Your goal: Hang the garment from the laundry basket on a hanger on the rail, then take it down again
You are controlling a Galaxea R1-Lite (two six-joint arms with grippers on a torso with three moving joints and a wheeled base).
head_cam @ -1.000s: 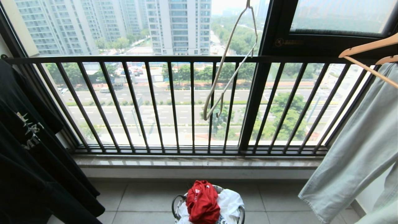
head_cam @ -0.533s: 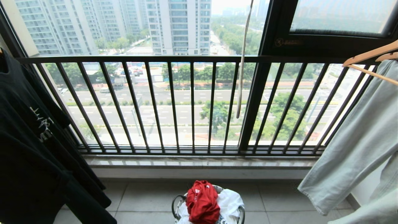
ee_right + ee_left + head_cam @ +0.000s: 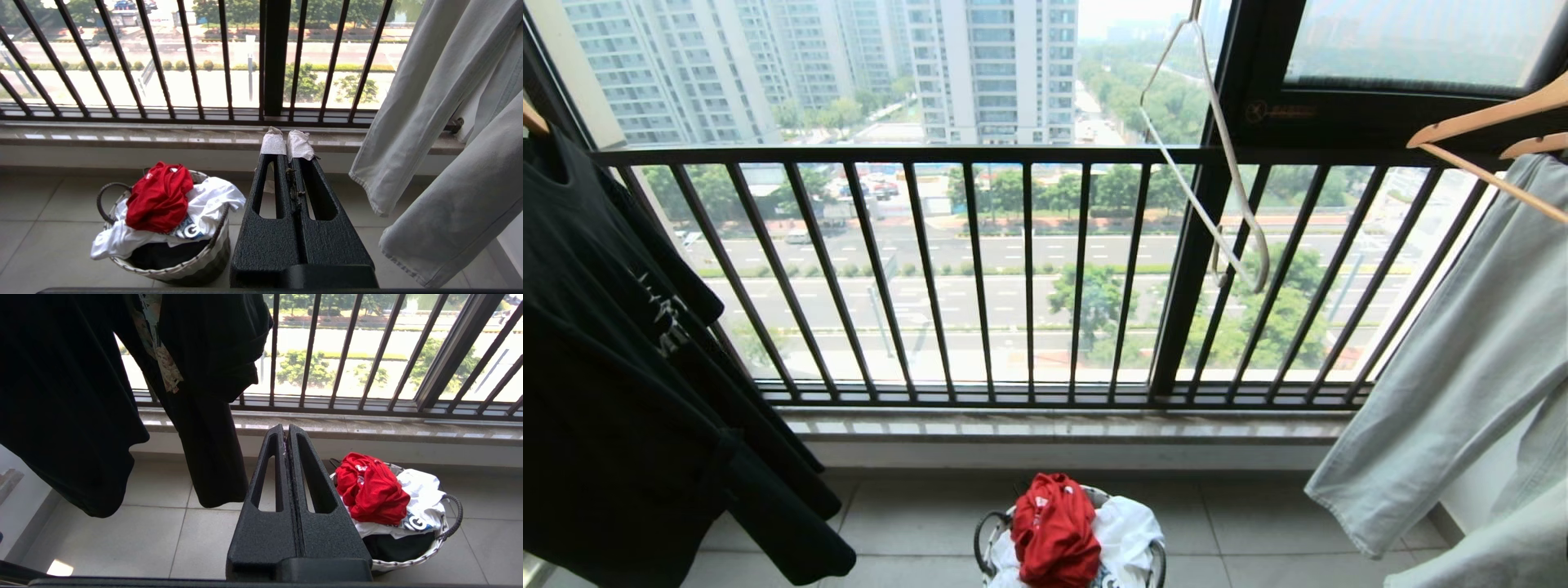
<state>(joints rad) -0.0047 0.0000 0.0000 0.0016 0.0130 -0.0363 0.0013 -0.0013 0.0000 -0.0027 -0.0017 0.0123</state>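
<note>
Two letters at most can be read anywhere: a bold "G" on the white printed garment (image 3: pixel 186 230) under the red T-shirt (image 3: pixel 1054 529), and pale lettering on the black T-shirt (image 3: pixel 629 367) at the left of the head view, too folded to make out. The red T-shirt's chest print is crumpled inward, only white flecks showing. It lies bunched on top of the woven laundry basket (image 3: pixel 179 269), low centre in the head view, where the frame's lower edge cuts the basket off; a dark garment sits beneath the white one.

At upper centre-right of the head view the thin off-white hanger (image 3: pixel 1225 180) hangs tilted in front of the black railing (image 3: pixel 890 155), its hook cut off by the top edge. A tan wooden hanger (image 3: pixel 1486 122) at upper right carries pale grey trousers (image 3: pixel 1445 384), running out of frame.

Neither arm shows in the head view. The left gripper (image 3: pixel 287 430) has its fingers pressed together on nothing, pointing level toward the window sill (image 3: pixel 367 428). The right gripper (image 3: pixel 287 141), fingertips wrapped in white tape, is likewise closed and empty, beside the basket.
</note>
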